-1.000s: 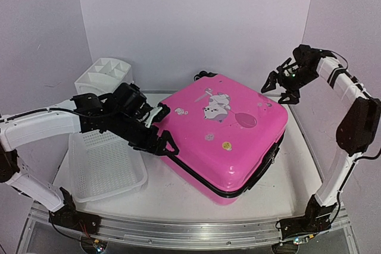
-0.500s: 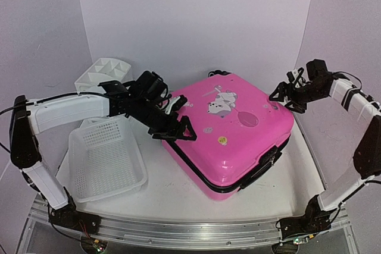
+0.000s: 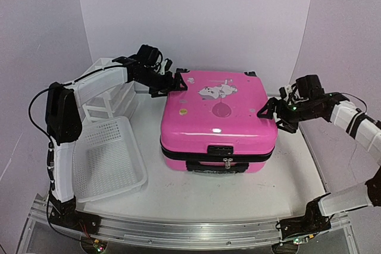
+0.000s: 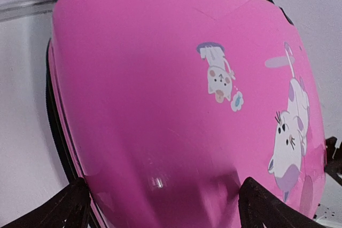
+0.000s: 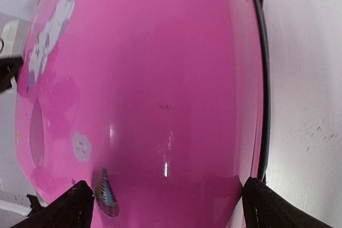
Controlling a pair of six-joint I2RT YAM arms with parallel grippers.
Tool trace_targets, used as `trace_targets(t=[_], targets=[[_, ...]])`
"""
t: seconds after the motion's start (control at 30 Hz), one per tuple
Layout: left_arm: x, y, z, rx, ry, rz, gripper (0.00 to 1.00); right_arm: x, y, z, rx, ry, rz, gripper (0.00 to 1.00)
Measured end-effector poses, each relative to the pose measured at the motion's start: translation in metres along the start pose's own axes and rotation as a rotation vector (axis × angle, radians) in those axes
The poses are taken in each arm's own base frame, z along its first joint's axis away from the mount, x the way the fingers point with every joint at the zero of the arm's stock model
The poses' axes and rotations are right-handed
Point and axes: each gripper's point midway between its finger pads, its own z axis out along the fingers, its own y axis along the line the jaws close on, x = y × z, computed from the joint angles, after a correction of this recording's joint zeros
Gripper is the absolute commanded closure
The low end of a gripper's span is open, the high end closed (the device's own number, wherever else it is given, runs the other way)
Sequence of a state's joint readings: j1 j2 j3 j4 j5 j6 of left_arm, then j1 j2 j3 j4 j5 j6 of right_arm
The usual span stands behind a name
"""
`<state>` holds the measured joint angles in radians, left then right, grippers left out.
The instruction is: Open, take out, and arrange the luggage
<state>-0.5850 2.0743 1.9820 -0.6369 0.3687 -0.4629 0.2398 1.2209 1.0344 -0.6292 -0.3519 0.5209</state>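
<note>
The luggage (image 3: 217, 117) is a bright-pink hard-shell suitcase lying flat and closed in the middle of the table. Its black zipper and handle side (image 3: 217, 160) faces the near edge, and cartoon stickers show on top. My left gripper (image 3: 177, 83) is open at the back-left corner, its fingers spread on either side of the shell (image 4: 160, 105). My right gripper (image 3: 269, 113) is open at the right side, its wide jaws likewise straddling the pink shell (image 5: 160, 89). In both wrist views the shell fills the space between the black fingertips, and neither gripper clamps it.
A white mesh basket (image 3: 107, 159) lies at the front left of the table. A white drawer organizer (image 3: 101, 96) stands behind it under the left arm. White walls close in the back and both sides.
The suitcase has turned from a diagonal lie to square with the table, zipper side forward. The left gripper swung to its back-left corner and the right gripper came down to its right side.
</note>
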Motion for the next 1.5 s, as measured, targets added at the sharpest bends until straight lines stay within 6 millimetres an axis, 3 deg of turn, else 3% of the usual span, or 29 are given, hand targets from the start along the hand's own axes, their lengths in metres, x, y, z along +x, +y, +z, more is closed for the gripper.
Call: trace_targets(t=[0.1, 0.3, 0.5, 0.63, 0.77, 0.93, 1.0, 1.17, 1.3, 1.5], targets=[[-0.018, 0.008, 0.005, -0.019, -0.043, 0.048, 0.02, 0.019, 0.013, 0.004, -0.005, 0.100, -0.013, 0.02], [-0.003, 0.000, -0.008, -0.049, -0.025, 0.161, 0.01, 0.040, 0.004, -0.025, 0.113, 0.183, -0.081, 0.02], [0.038, -0.021, -0.060, -0.095, 0.040, 0.274, 0.01, 0.072, 0.001, -0.067, 0.127, 0.204, -0.116, 0.04], [0.042, -0.038, -0.109, -0.084, -0.002, 0.303, 0.01, 0.102, 0.007, -0.079, 0.076, 0.225, -0.147, 0.11], [0.050, -0.055, -0.135, -0.001, -0.004, 0.282, 0.01, 0.139, 0.009, -0.064, 0.055, 0.311, -0.161, 0.14], [0.062, -0.067, -0.133, 0.085, 0.054, 0.234, 0.01, 0.174, 0.031, -0.028, 0.106, 0.362, -0.350, 0.14], [0.066, -0.068, -0.132, 0.097, 0.074, 0.224, 0.01, 0.179, 0.037, -0.016, 0.162, 0.310, -0.432, 0.16], [0.068, -0.066, -0.130, 0.092, 0.085, 0.220, 0.02, 0.173, 0.050, 0.010, 0.251, 0.152, -0.525, 0.46], [0.082, -0.052, -0.119, 0.070, 0.123, 0.209, 0.03, 0.168, 0.061, 0.038, 0.261, 0.044, -0.541, 0.53], [0.111, -0.025, -0.101, 0.012, 0.206, 0.173, 0.10, 0.190, 0.081, 0.062, 0.186, -0.105, -0.685, 0.69]])
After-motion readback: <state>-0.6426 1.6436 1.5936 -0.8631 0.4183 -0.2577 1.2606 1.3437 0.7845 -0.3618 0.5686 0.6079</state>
